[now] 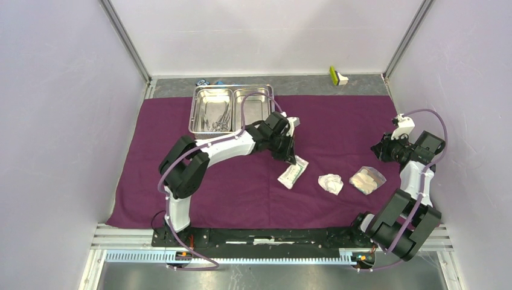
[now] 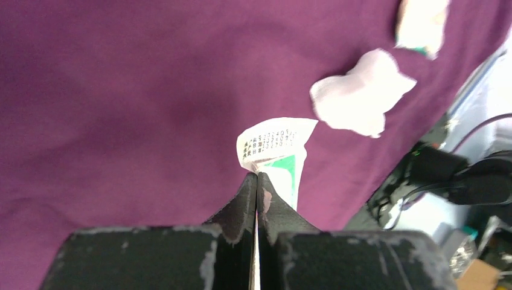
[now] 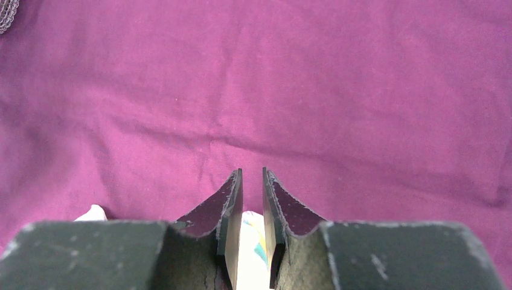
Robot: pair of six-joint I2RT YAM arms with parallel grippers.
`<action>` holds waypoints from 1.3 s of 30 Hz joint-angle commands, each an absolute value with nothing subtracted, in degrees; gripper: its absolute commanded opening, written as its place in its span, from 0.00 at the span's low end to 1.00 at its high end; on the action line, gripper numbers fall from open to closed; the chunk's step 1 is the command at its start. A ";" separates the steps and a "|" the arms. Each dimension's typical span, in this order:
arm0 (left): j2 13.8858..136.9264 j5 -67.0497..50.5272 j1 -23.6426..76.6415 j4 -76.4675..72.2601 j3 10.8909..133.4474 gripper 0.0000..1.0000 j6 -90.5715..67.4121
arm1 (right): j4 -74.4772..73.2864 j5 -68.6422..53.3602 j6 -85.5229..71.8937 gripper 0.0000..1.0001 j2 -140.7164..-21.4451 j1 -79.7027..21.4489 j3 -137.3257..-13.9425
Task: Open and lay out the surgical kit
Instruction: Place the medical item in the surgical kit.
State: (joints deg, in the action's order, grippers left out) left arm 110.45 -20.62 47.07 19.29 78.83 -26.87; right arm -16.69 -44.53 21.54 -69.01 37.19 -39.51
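The purple cloth wrap (image 1: 181,181) lies spread flat. The steel tray (image 1: 232,89) stands at its back, with forceps and tweezers (image 1: 218,118) in the left compartment. My left gripper (image 1: 291,158) is shut on a corner of the white sealed packet (image 1: 293,173), which hangs above the cloth; the left wrist view shows its tips (image 2: 257,175) pinching the packet (image 2: 275,145). A white gauze wad (image 1: 331,183) (image 2: 359,99) and a clear plastic bag with cream-white contents lie right of it. My right gripper (image 1: 379,151) (image 3: 252,172) hangs just behind the plastic bag, jaws slightly apart and empty.
A small yellow-green and white object (image 1: 337,75) sits on the bare table at the back right. Small blue and black objects (image 1: 208,81) lie behind the tray. White enclosure walls stand close on the left, right and back. A metal rail (image 1: 272,241) runs along the near edge.
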 commanded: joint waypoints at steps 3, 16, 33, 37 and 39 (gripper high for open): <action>110.03 -23.70 47.87 7.67 77.67 0.02 -44.14 | -16.08 -44.56 22.76 0.24 -66.60 37.42 -39.73; 114.77 -19.66 51.64 7.48 76.58 0.02 -54.83 | -16.19 -44.82 22.85 0.25 -67.16 37.44 -39.29; 118.45 -17.74 52.54 9.48 75.39 0.12 -60.28 | -16.53 -46.36 23.29 0.25 -66.80 37.44 -38.89; 119.33 -19.03 52.65 10.16 75.98 0.20 -60.98 | -16.75 -46.77 23.64 0.25 -66.66 37.40 -38.94; 119.50 -19.65 52.65 10.11 76.03 0.22 -61.25 | -16.74 -46.76 23.80 0.25 -66.55 37.44 -38.85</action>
